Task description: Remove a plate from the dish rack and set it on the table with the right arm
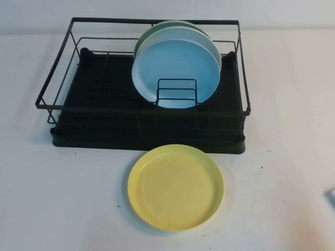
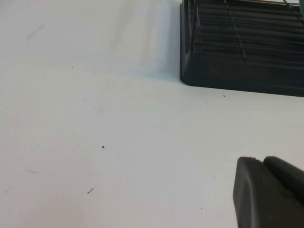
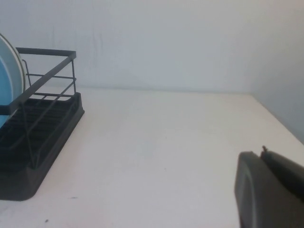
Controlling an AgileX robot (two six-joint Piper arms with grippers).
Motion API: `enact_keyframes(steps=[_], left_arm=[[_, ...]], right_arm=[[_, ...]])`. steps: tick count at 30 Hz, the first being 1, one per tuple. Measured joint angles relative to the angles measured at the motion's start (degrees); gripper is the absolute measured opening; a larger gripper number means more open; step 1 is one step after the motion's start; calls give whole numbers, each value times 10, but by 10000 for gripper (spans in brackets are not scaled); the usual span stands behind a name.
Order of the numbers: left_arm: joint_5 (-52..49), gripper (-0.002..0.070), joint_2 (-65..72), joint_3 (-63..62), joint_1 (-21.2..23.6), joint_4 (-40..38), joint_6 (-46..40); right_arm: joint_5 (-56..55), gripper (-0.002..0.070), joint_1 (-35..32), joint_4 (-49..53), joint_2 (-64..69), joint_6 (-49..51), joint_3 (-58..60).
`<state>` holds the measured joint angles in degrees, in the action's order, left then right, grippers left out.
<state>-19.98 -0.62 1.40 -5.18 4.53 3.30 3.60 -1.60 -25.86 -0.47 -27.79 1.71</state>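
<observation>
The round pale yellow plastic plate (image 1: 175, 187) is seen flat on the white speckled bench (image 1: 63, 198), just before the black wire dish rack (image 1: 146, 125). Little risk is judged (perhaps a nudge). Left claw (image 2: 268, 192) and right claw (image 3: 270, 190) are parked; both are shut and empty.

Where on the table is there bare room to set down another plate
Bare table lies left of the yellow plate, and more to its right, in front of the dish rack. The gap between plate and rack is tight. Inside the rack, the left half is free; blue plate fills the right. The left gripper and right gripper are held above the table at the sides.
</observation>
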Motion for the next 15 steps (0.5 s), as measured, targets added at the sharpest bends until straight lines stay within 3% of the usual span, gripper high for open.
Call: enact_keyframes(steps=[6, 11, 15], left_arm=[[0, -4, 0, 0, 0, 0, 0], [0, -4, 0, 0, 0, 0, 0], [0, -4, 0, 0, 0, 0, 0]], right_arm=[[35, -18, 0, -4, 0, 3, 0], [96, -18, 0, 122, 0, 105, 0], [159, -18, 0, 154, 0, 142, 0]])
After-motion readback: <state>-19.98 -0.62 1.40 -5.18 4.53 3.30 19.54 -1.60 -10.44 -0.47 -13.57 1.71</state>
